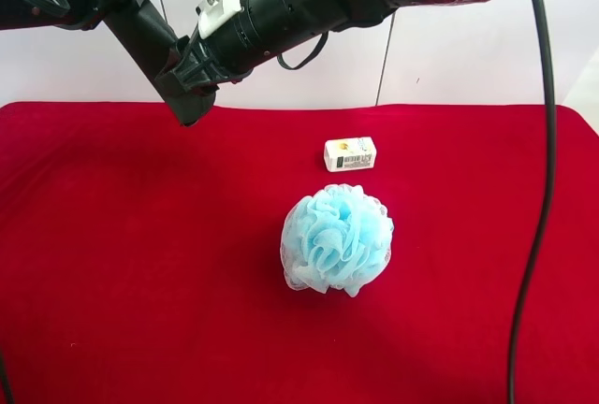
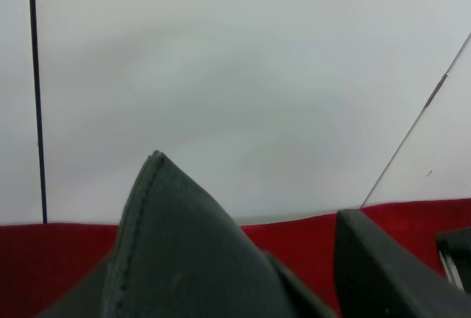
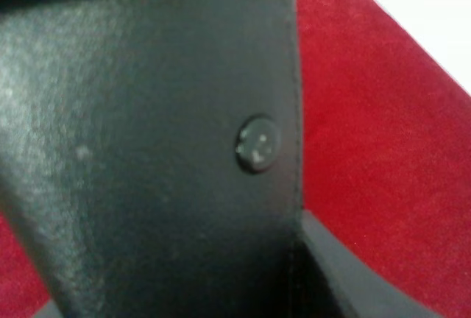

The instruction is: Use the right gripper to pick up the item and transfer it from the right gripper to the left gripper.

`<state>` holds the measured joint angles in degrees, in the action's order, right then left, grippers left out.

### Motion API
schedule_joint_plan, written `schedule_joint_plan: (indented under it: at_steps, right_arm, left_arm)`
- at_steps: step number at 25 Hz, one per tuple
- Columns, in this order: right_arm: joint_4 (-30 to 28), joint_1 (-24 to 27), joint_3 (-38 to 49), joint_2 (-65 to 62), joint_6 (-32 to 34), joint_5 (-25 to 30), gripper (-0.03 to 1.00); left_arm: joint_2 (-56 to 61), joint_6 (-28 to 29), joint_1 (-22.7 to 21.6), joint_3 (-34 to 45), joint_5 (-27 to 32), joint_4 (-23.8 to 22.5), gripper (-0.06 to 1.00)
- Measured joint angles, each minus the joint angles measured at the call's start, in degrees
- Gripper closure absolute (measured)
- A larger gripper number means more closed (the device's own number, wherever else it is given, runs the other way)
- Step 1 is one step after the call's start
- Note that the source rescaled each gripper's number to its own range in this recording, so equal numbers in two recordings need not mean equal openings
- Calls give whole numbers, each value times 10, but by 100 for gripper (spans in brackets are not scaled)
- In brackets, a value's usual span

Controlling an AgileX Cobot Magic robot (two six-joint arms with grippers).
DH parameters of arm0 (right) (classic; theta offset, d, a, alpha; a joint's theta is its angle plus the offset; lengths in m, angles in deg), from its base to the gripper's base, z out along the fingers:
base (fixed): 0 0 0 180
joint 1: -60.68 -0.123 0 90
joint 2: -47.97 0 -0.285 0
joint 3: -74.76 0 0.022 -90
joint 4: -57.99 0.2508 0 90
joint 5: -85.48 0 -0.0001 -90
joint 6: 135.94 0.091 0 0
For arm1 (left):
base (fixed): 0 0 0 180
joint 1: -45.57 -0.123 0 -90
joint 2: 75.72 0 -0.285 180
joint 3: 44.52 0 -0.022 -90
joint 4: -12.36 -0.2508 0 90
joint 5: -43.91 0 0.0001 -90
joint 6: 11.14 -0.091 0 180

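Blue mesh puff [image 1: 337, 240] is sitting mid-worktop [image 1: 112, 264] on the red cloth, with nothing gripping it. Small white box [image 1: 350, 153] is lying just behind it, not touching. Both arms [image 1: 140, 30] [image 1: 309, 2] are hanging high over the far edge, a black case held between them. A black surface [image 3: 147, 149] is blocking the right wrist view, so can't tell the right jaws' gap. Can't tell the left jaws either.

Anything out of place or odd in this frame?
Nothing spilled or damaged: the blue bath sponge and small white box sit on the red cloth. Only oddity: both arms crowd together above its far edge.
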<state>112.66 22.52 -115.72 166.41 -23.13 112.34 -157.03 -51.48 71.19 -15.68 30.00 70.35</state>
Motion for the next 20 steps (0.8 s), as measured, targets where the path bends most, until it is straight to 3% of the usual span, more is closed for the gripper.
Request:
schedule_joint_plan:
  at_steps: [5,6,8,9,11,13,20]
  right_arm:
    - [0,0,0,0,0,0,96]
    - [0,0,0,0,0,0,90]
    - [0,0,0,0,0,0,64]
    - [0,0,0,0,0,0,47]
    - [0,0,0,0,0,2,17]
    - [0,0,0,0,1,8,4]
    - [-14,0,0,-5,36,19,-3]
  left_arm:
    - [0,0,0,0,2,-1,76]
    - [0,0,0,0,2,-2,76]
    - [0,-1,0,0,5,-8,79]
    - [0,-3,0,0,7,-9,92]
    - [0,-5,0,0,7,-10,94]
    - [0,-5,0,0,8,-10,94]
    - [0,-5,0,0,8,-12,94]
